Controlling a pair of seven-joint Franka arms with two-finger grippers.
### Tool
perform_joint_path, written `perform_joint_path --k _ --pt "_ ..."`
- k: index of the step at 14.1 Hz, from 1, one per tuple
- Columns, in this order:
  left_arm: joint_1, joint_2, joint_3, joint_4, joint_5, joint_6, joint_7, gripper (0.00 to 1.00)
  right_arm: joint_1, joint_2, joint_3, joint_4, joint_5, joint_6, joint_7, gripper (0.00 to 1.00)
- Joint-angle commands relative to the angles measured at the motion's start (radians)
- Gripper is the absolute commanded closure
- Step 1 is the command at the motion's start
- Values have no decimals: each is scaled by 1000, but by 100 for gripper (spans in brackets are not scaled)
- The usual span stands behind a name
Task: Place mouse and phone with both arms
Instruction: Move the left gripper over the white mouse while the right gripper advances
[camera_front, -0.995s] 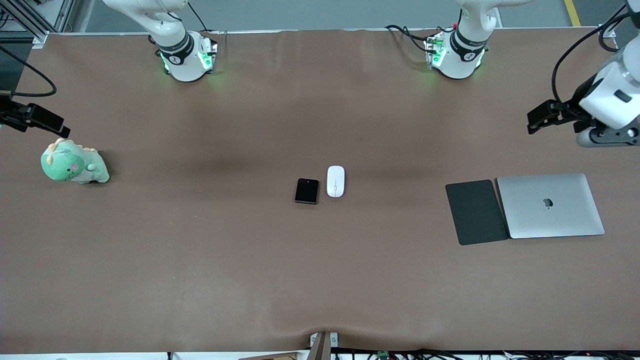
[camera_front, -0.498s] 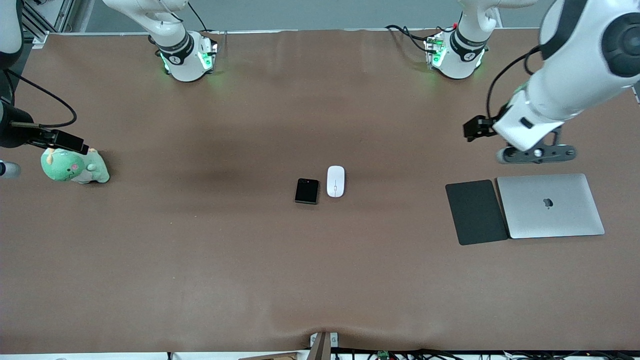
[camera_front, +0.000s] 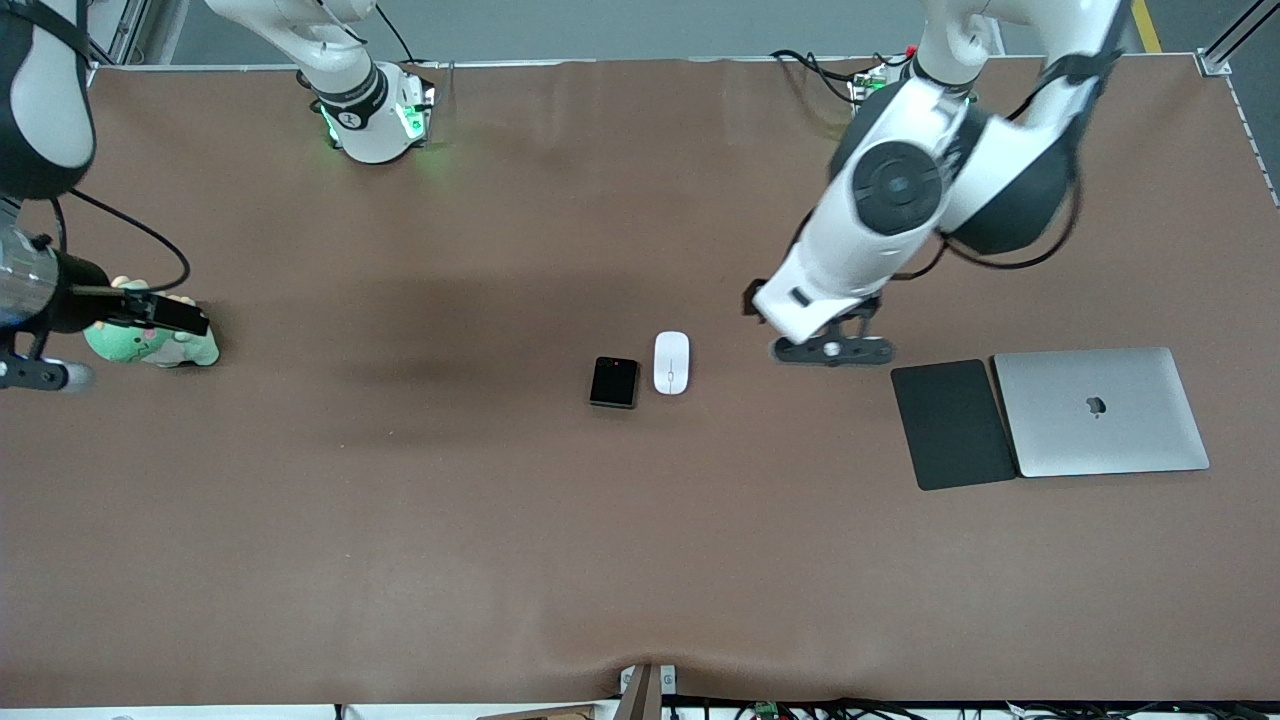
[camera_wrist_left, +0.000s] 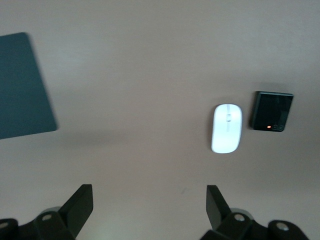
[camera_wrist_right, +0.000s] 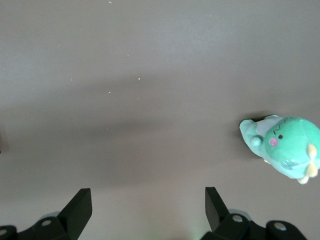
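The mouse (camera_front: 671, 362) and the phone (camera_front: 613, 382) sit side by side mid-tabletop (camera_front: 500, 520), nearly touching, the phone toward the right arm's end. The left gripper (camera_wrist_left: 150, 202) hangs over bare tabletop between the mouse and the dark grey pad (camera_front: 952, 424), fingers (camera_wrist_left: 80, 205) spread wide with nothing between them; its wrist view catches mouse, phone and a corner of the pad ahead of the fingertips. That view also shows a tiny orange dot on the phone. The silver laptop (camera_front: 1100, 411) beside the pad only shows from the front. The right gripper (camera_wrist_right: 148, 202) hovers by the green plush dinosaur (camera_wrist_right: 282, 146), fingers (camera_wrist_right: 79, 206) also open and empty, with the toy off to one side of them.
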Motion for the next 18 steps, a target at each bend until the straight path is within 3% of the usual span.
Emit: perform_joint_path --k 1,8,12,15,18 --pt "-50 71 8 16 4 71 -13 0 -7 15 1 15 1 35 -14 0" --pt "-136 274 8 25 81 309 -215 0 43 47 2 13 3 74 -7 0" --pt "-167 352 9 28 98 373 -263 0 109 58 2 13 6 74 18 0" --pt "-190 389 12 28 98 431 -304 0 161 98 2 12 111 132 142 0" --pt "-197 412 17 30 98 454 -315 0 177 118 2 12 130 160 165 0"
